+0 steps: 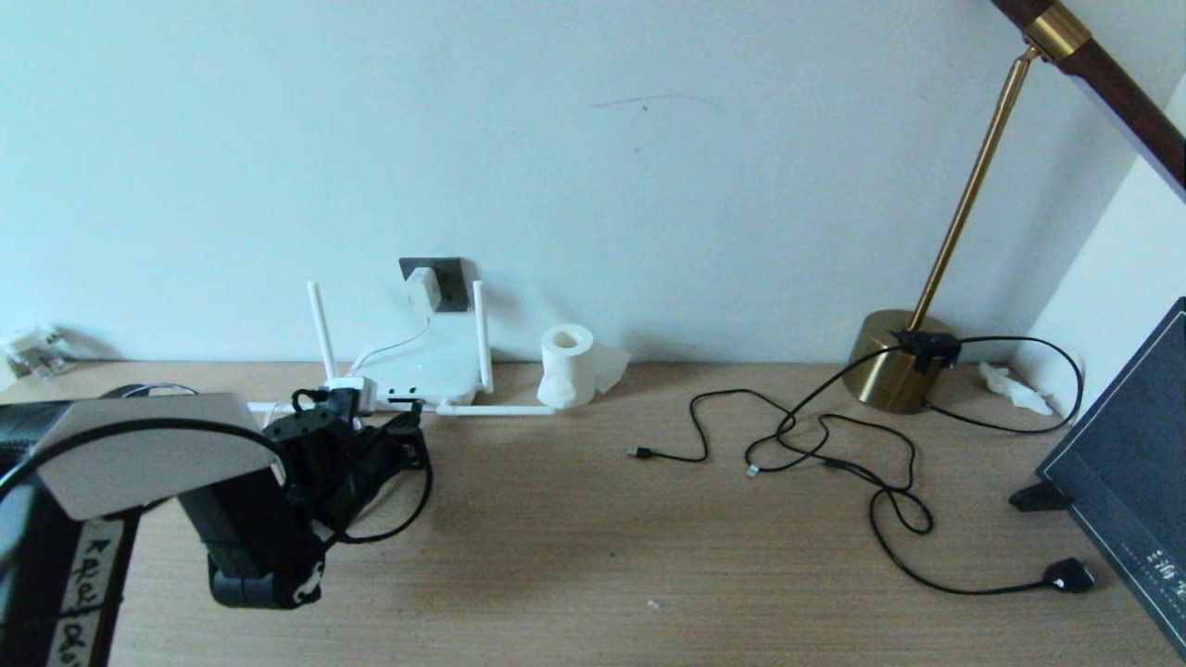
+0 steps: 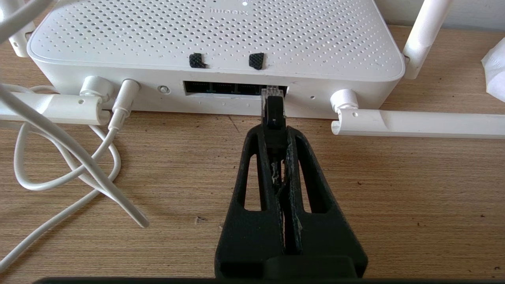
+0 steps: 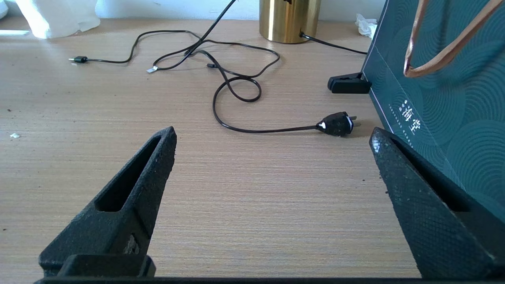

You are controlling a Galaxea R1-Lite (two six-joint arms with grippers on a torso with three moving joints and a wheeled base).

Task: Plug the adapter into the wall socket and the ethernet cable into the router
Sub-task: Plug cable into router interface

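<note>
Ethernet cable (image 2: pixel 274 108) plug — black body, clear clip-type tip — sits at the mouth of the rightmost port in the dark port row on the router (image 2: pixel 213 43) front. How deep the tip has entered cannot be told from the left wrist view. Left gripper (image 2: pixel 274 136) is clamped narrow on the plug body, fingertips (image 2: pixel 256 138) just short of the router's front face, pointing level at it.

Router: flat white perforated box on the wooden table (image 1: pixel 593 556) against the wall. 2 stick antennas stand upright, 2 lie flat along the table in front. A thin white cord (image 2: pixel 67 157) is plugged in at the front beside the port row and loops loosely over the table.

Adapter (image 1: pixel 422 289) — small white brick — is seated on the dark grey wall socket (image 1: pixel 450 278) directly above the router, its white cord hanging toward the router.

In the head view the left arm reaches in from the near left, black cable looping beside it.

Right gripper (image 3: pixel 272 142) hovers high over bare table on the right side, jaws spread wide, nothing between them.

Beyond: toilet-paper roll (image 1: pixel 567 365) just beside the router; brass lamp (image 1: pixel 903 371) at the back right; black lamp cord with bulky plug (image 1: pixel 1067 575) and thin black USB cords (image 1: pixel 704 435) sprawled between; dark green bag (image 3: pixel 442 98) at the far right edge.
</note>
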